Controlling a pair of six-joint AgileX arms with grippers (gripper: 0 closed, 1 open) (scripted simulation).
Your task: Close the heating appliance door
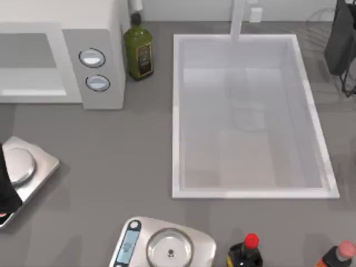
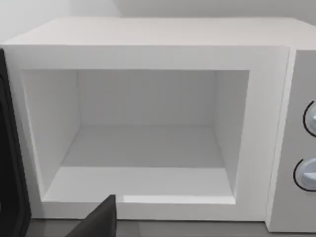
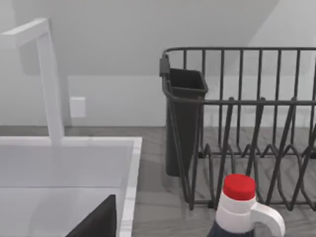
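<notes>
The heating appliance [image 1: 61,33] is a white boxy microwave at the table's back left, with a grey panel of two round silver knobs [image 1: 92,58]. In the left wrist view its cavity [image 2: 143,143] stands open and bare. The door [image 2: 11,163] is swung out at the cavity's hinge side and shows as a dark slab seen nearly edge-on. My left arm [image 1: 4,186] sits at the table's left edge, in front of the microwave, and a dark part of my left gripper [image 2: 96,222] faces the open cavity. A dark part of my right gripper [image 3: 96,222] shows near the sink.
A green oil bottle [image 1: 138,49] stands right of the microwave. Flat silver scales lie at the left [image 1: 28,167] and front [image 1: 167,245]. A white sink [image 1: 250,192] with a tap [image 3: 47,74] takes the middle right. A dark dish rack [image 3: 242,128] and red-capped bottles [image 1: 247,253] stand nearby.
</notes>
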